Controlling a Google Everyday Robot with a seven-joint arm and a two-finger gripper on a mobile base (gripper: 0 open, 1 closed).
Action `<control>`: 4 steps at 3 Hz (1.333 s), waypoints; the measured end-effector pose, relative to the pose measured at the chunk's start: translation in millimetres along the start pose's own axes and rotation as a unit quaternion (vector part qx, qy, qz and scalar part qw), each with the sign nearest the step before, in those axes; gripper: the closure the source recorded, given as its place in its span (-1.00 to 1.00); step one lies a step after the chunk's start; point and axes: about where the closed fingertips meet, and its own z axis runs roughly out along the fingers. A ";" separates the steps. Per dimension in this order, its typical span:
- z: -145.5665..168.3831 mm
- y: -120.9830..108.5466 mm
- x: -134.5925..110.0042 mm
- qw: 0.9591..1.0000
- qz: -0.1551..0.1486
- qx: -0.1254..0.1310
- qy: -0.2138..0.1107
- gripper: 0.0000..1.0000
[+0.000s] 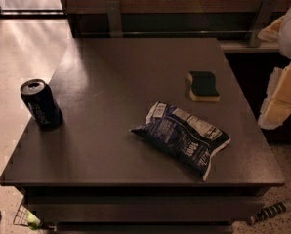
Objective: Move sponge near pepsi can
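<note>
End effector hangs right of the sponge, beyond the table's edge. It is fully open, and the sponge lies free, green side up. Well left of the sponge stands the pepsi can, with white "pepsi" down its side. The chip bag lies just front-left of the sponge, its print unreadable. Best to grasp the sponge from above and carry it clear of the bag.

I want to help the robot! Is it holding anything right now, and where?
Nothing is held. The gripper hangs past the right edge of the table, apart from the sponge, which lies on the tabletop.
</note>
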 end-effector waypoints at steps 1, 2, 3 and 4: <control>0.0 0.0 0.0 1.000 0.000 0.000 0.000 -1.00; 23.7 -22.4 -3.3 0.998 0.032 0.016 -0.058 -1.00; 59.9 -49.6 -10.6 0.985 0.081 0.027 -0.151 -1.00; 98.2 -73.9 -23.4 0.964 0.126 0.037 -0.232 -1.00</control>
